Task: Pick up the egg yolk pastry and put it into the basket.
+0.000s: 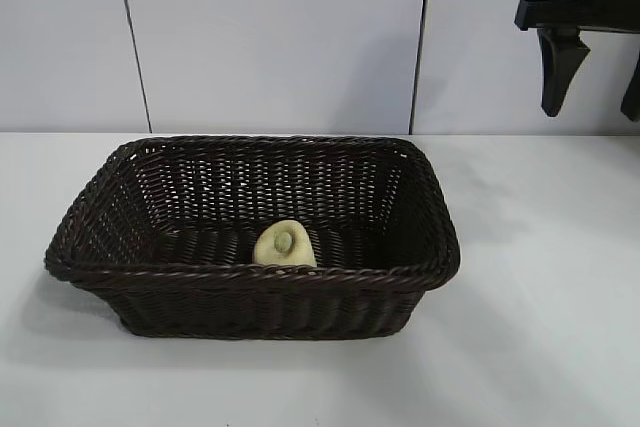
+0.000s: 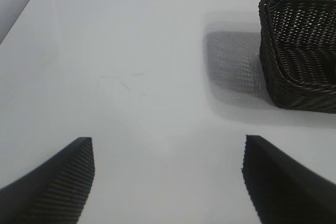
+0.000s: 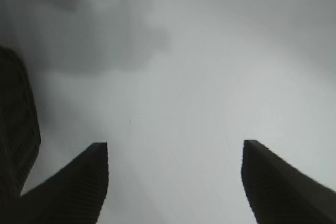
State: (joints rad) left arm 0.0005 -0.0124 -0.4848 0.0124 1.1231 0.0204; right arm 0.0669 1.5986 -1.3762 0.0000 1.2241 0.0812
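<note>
The egg yolk pastry, pale yellow with a small dimple facing the camera, lies inside the basket against its front wall. The dark woven basket stands in the middle of the white table. My right gripper hangs high at the upper right, well away from the basket, open and empty. In the right wrist view its fingers stand wide apart over bare table. My left gripper is out of the exterior view. It is open and empty above the table, with one corner of the basket off to one side.
The white table surrounds the basket on all sides. A pale panelled wall stands behind it. A dark shape fills one edge of the right wrist view.
</note>
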